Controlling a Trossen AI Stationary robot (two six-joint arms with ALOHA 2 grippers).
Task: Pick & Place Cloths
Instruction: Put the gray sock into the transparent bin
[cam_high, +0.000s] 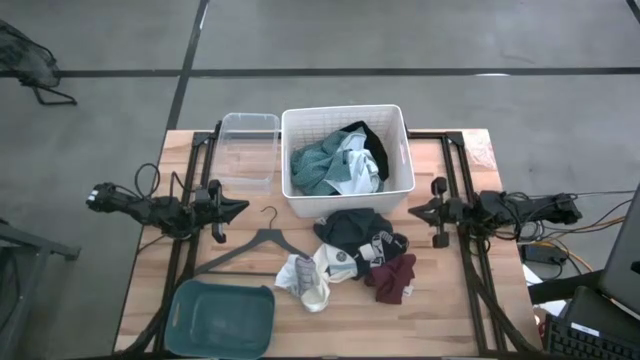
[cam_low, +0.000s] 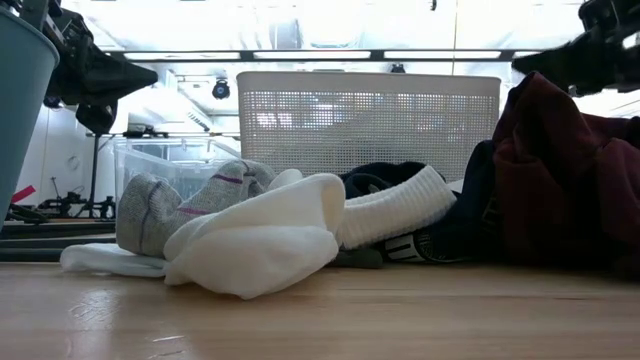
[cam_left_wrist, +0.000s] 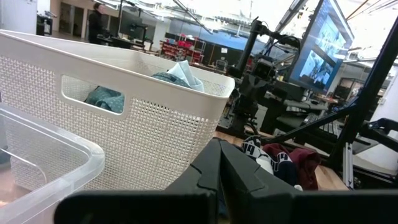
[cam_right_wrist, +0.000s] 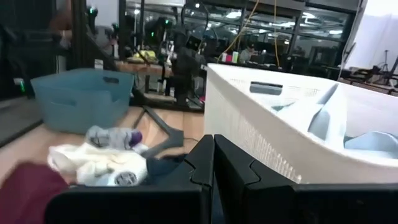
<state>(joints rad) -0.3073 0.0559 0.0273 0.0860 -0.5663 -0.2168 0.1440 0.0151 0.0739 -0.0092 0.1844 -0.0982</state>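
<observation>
A white perforated basket (cam_high: 347, 160) at the table's far middle holds a teal-green cloth (cam_high: 318, 165), a white-grey one and a black one. In front of it lie a black cloth with white print (cam_high: 357, 233), a small maroon cloth (cam_high: 393, 277) and white-grey socks (cam_high: 305, 279); these show in the low view as the white-grey socks (cam_low: 250, 225) and the maroon cloth (cam_low: 565, 170). My left gripper (cam_high: 240, 208) hovers shut at the table's left, above the wood. My right gripper (cam_high: 414, 212) hovers shut at the right, beside the basket's right corner.
A clear plastic bin (cam_high: 247, 150) stands left of the basket. A teal tub (cam_high: 221, 318) sits at the near left corner. A black hanger (cam_high: 258, 245) lies between the tub and the pile. Bare wood shows along the near edge, right of the tub.
</observation>
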